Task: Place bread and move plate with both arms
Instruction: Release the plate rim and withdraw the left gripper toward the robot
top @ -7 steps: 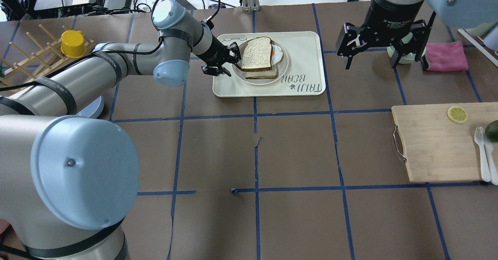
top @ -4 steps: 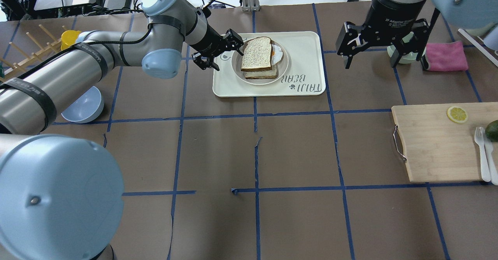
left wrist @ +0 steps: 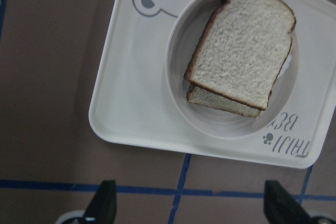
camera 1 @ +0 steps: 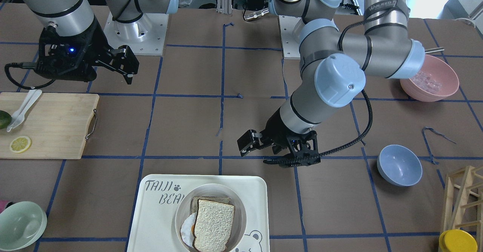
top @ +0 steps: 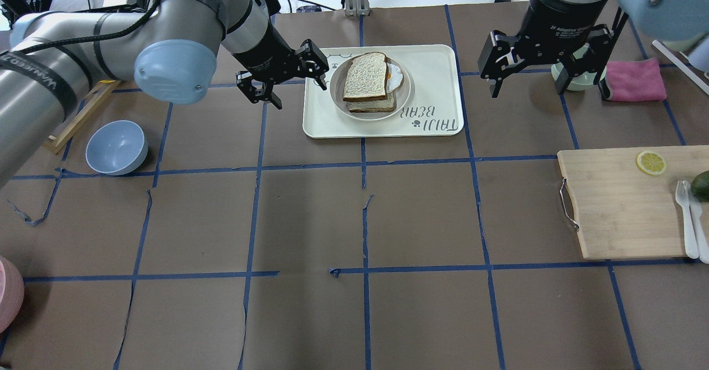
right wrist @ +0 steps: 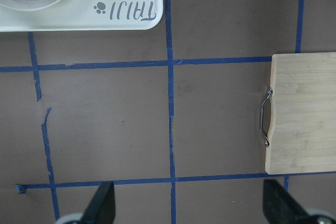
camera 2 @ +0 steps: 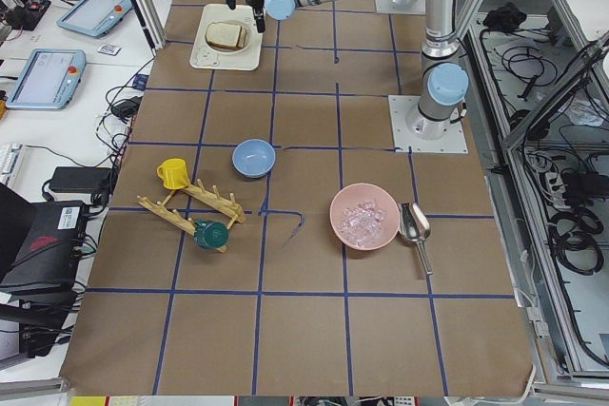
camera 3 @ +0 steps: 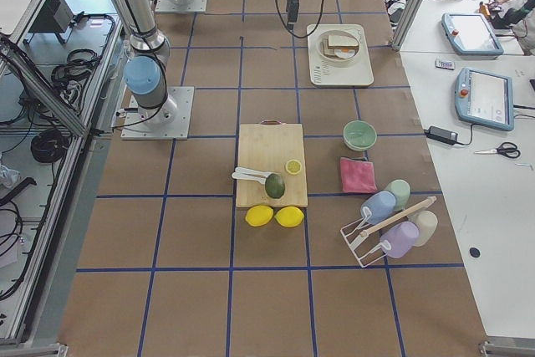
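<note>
The bread (top: 365, 76) lies on top of a tanner slice and a fried egg (top: 394, 77) on the plate (top: 409, 87), which sits on the bear-printed tray. The bread (left wrist: 244, 56) and plate (left wrist: 176, 66) also show in the left wrist view, and in the front view, bread (camera 1: 214, 225) on plate (camera 1: 241, 206). My left gripper (top: 299, 96) is open and empty, raised by the tray's left edge, clear of the plate. My right gripper (top: 545, 90) is open and empty, hovering to the right of the tray.
The white tray (top: 437, 60) lies at the back centre. A blue bowl (top: 116, 147) is at the left. A wooden cutting board (top: 620, 204) with a lemon slice and cutlery is at the right. A pink cloth (top: 637, 79) and a green bowl (top: 579, 82) lie behind my right gripper.
My left gripper has drawn back from the plate's left rim, up and to the left. The bread stays on the plate. My right gripper has barely moved.
</note>
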Tool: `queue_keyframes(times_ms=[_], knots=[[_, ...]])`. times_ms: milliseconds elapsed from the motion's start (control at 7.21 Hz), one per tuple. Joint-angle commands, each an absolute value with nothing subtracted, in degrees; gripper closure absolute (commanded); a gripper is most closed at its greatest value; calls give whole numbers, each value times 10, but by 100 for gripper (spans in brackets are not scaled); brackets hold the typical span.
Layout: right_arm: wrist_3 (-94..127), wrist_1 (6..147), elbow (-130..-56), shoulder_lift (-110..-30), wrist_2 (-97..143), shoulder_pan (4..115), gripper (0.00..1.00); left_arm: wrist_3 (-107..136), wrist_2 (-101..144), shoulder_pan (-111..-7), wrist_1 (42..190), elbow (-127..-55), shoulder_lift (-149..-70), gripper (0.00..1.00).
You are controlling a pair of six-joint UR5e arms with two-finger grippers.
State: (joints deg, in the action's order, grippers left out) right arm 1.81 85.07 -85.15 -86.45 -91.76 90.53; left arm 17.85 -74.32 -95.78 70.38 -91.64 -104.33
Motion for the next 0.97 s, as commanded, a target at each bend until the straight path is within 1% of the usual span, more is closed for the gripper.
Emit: queue_keyframes(times_ms=[0, 139, 277, 416, 554, 693, 832], knots=[[18, 853, -852, -864, -918, 905, 0, 144, -783, -958, 761, -971, -943, 0], [18, 858, -850, -865, -916, 906, 0, 112, -831, -958, 786, -975, -906, 0], [19, 858, -852, -864, -918, 905, 0, 81, -839, -955, 808, -972, -888, 0], [19, 857, -852, -864, -919, 905, 0, 71, -838, -948, 810, -957, -889, 0], [19, 858, -852, -864, -918, 905, 0, 69, -838, -939, 849, -911, -906, 0], [20, 859, -852, -864, -917, 905, 0, 52, -838, -940, 873, -882, -918, 5], [25, 858, -852, -864, -918, 907, 0, -11, -858, -938, 867, -883, -913, 1]])
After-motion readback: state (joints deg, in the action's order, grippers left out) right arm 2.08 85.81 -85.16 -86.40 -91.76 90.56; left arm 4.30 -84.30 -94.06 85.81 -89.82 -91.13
